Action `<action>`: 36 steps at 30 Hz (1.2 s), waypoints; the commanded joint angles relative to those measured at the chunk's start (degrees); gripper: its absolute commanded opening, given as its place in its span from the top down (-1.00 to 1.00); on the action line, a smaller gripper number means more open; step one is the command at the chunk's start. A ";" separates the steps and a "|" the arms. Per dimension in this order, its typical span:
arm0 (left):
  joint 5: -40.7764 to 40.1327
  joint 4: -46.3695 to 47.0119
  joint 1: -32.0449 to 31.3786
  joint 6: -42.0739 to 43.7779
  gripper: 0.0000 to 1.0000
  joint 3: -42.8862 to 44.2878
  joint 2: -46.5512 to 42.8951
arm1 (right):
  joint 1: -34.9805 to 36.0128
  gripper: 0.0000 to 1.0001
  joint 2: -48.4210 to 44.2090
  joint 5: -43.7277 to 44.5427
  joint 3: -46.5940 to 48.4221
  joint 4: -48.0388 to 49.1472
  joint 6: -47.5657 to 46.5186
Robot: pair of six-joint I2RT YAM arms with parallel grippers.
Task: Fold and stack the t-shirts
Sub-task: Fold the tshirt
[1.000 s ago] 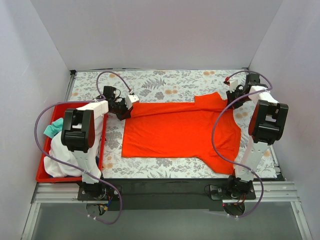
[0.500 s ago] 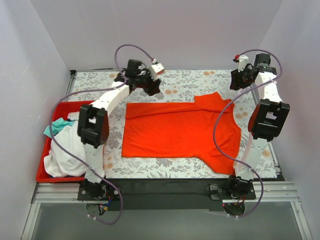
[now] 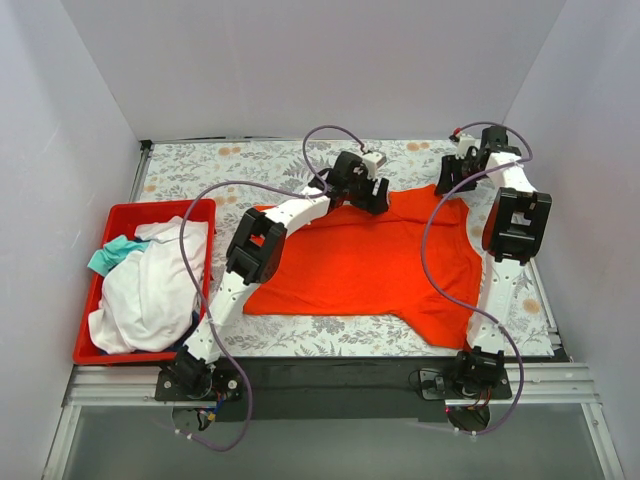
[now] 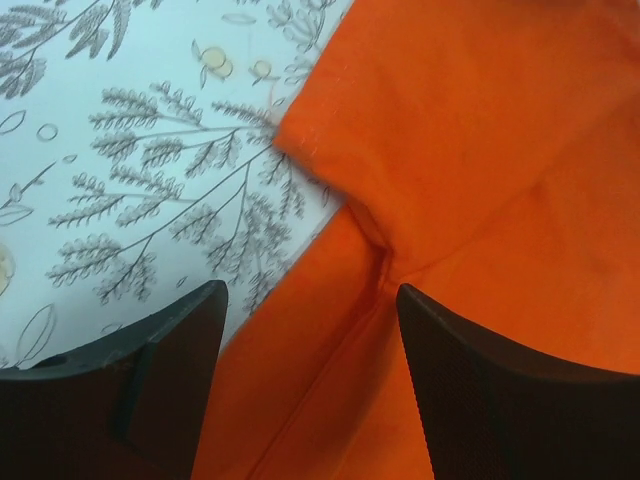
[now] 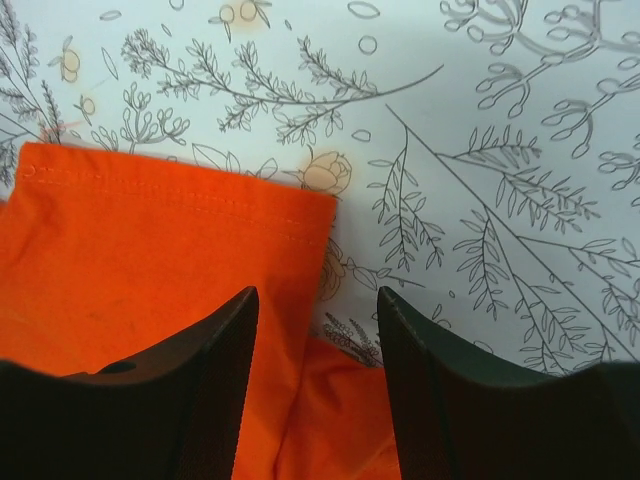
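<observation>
Both the left fingers [image 4: 170, 360] and right fingers [image 5: 190, 380] gape open over the far sleeve of the orange-red t-shirt [image 3: 360, 265], flat on the table [image 3: 250, 165]; limp and light, it should pinch best at the sleeve hem.

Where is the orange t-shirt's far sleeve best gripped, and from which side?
Pinch the far sleeve at its hemmed corner, coming down from above: the orange t-shirt lies flat on the table, so only an edge offers a grip.
</observation>
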 commanded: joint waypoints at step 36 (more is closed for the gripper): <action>-2.85 21.23 -1.65 -15.75 0.93 12.03 13.06 | 0.75 0.86 3.21 -9.84 4.54 5.12 8.22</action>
